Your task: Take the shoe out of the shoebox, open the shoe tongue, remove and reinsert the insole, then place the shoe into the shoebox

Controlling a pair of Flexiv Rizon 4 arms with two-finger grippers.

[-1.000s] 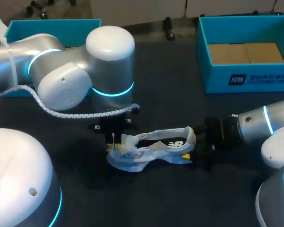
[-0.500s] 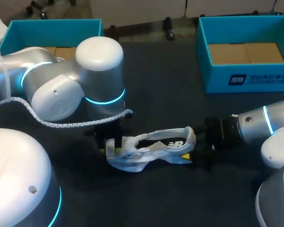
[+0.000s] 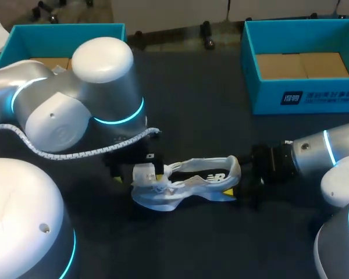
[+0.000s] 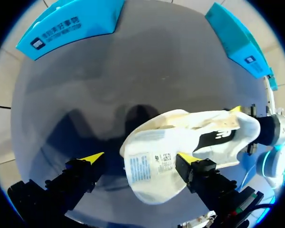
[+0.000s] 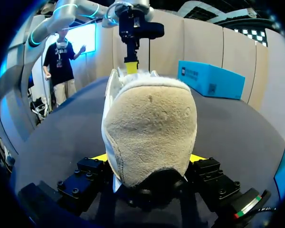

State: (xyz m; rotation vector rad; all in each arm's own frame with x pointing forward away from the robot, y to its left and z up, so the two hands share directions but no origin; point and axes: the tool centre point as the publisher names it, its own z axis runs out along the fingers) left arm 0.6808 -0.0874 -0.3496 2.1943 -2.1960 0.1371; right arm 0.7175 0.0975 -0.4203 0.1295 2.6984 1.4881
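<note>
A pale shoe (image 3: 189,183) stands upright on the dark table, toe toward my left arm. Its white tongue (image 4: 149,166), printed label showing, is pulled out and sits between the wide-open fingers of my left gripper (image 4: 140,157), which hangs over the toe end (image 3: 141,170). Both fingers of my right gripper (image 5: 147,157) press on the rounded heel (image 5: 149,128) from its two sides, at the shoe's other end (image 3: 244,177). In the right wrist view, my left gripper (image 5: 133,33) stands above the shoe's far end. The insole is visible.
A blue shoebox (image 3: 262,96) with a brown bottom stands at the back right. A second blue box (image 3: 23,36) stands at the back left, partly behind my left arm. Bare table lies between the boxes and in front of the shoe.
My left gripper has opened and let go of the tongue. The left arm has shifted left and nearer. The right arm and the shoe's heel have stayed put.
</note>
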